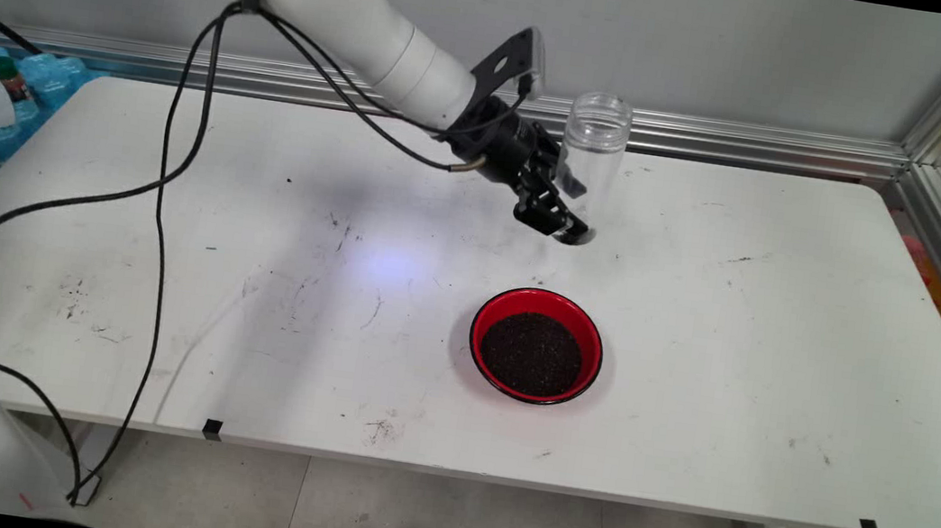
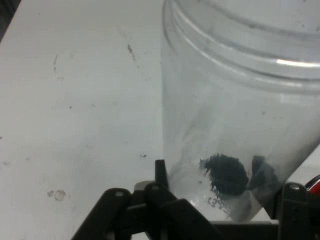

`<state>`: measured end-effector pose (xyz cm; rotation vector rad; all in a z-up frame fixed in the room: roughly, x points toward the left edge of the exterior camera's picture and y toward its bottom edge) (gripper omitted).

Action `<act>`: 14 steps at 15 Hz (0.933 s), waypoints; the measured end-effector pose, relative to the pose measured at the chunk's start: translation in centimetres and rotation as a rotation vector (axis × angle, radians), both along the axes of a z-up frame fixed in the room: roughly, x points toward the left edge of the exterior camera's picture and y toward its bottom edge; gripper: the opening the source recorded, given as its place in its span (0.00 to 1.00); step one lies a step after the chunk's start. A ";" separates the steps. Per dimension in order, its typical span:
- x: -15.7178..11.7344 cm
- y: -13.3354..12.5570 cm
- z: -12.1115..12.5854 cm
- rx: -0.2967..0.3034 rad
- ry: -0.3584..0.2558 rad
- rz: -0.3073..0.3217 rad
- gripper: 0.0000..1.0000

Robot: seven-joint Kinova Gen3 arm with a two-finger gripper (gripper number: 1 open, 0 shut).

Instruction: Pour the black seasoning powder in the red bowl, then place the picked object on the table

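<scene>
Jar (image 1: 594,148) | fingers (image 2: 161,172) clamped round its base, a few dark bits inside | bowl (image 1: 536,344) of dark grains below them on desk (image 1: 787,342)

No readable text, label, brand, number or sign shows in either view.
</scene>
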<state>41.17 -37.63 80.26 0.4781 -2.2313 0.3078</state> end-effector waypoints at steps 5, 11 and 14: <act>0.5 -0.4 -2.2 -0.001 -0.003 -0.001 0.00; 1.1 -0.8 -4.4 -0.003 -0.014 -0.007 0.00; 1.3 -0.9 -5.3 -0.003 -0.019 -0.014 0.00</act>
